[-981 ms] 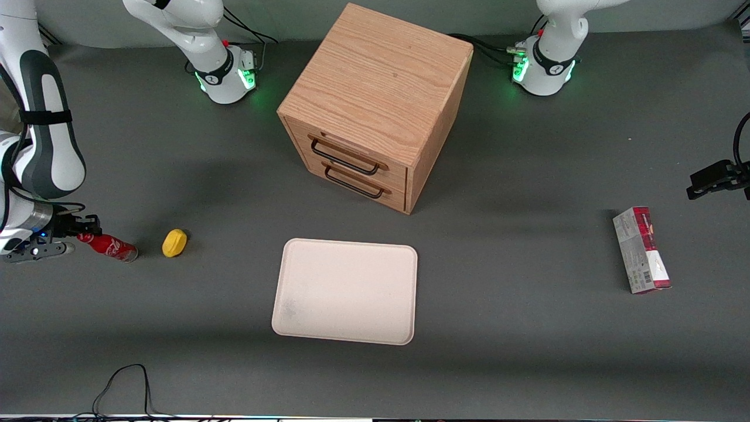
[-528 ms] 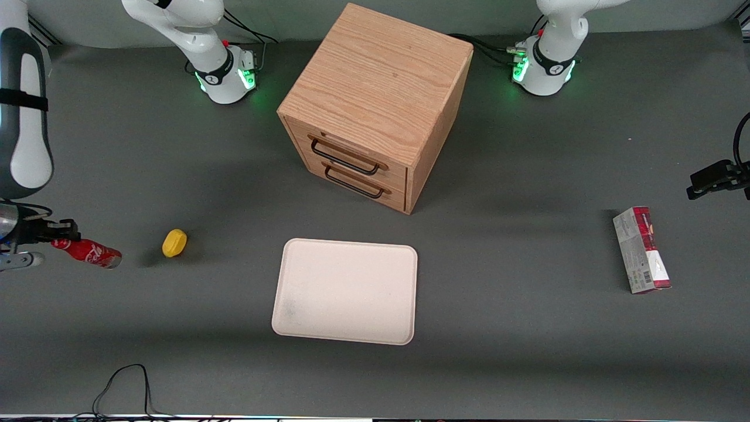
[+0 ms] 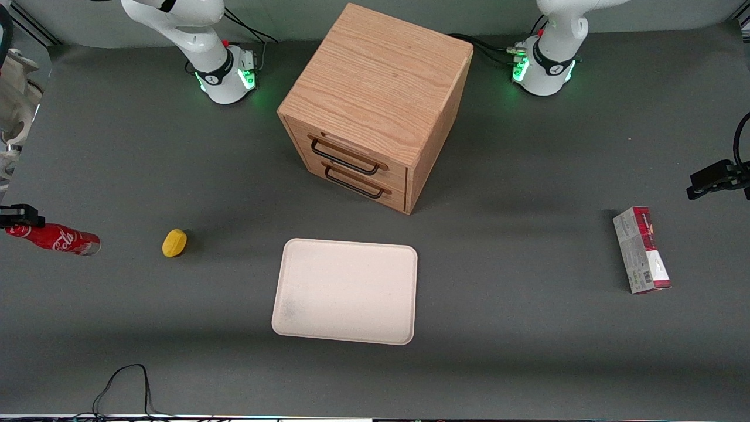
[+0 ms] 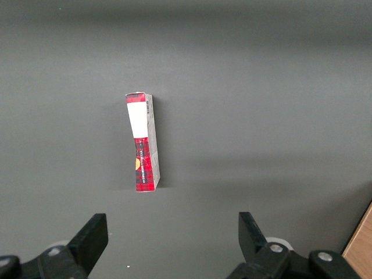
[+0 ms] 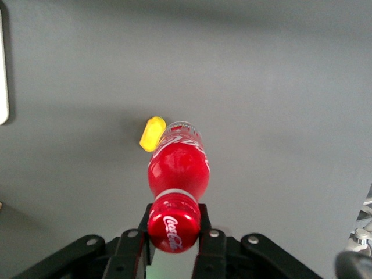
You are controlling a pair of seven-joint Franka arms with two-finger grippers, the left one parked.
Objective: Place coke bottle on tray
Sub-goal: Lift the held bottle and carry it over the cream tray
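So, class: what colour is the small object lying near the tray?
Yellow, clearest in the front view; the gripper holds the bottle aloft nearby.

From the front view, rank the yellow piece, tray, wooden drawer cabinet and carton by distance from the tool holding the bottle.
The tool grips the coke bottle by its cap.
1. Yellow piece, beside the bottle.
2. Tray, mid-table.
3. Drawer cabinet, above the tray.
4. Carton, toward the parked arm's end.

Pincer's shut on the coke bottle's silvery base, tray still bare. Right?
Not the base. The right wrist view shows the pincer shut at the coke bottle's red cap end, near the working arm's end of the table. The tray is bare.
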